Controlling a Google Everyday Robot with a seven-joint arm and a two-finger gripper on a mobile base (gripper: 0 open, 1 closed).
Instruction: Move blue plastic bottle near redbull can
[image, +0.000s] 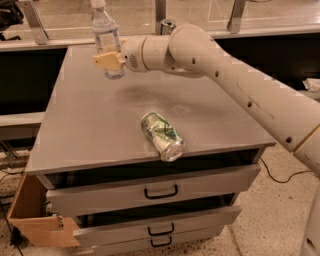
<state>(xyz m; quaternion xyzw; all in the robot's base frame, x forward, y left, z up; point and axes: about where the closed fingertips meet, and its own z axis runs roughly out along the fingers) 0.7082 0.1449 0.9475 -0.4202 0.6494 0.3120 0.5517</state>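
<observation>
The blue plastic bottle, clear with a white cap and a pale label, is upright over the far left part of the grey cabinet top. My gripper comes in from the right, and its tan fingers are shut on the bottle's lower half. The bottle's base is held clear of the top. A small silver can top, probably the redbull can, peeks over my arm at the far edge. The rest of it is hidden behind the arm.
A wider green-and-white can lies on its side near the front edge. The cabinet has drawers standing slightly open below. A cardboard box stands on the floor at the lower left. A ledge and metal posts run behind the cabinet.
</observation>
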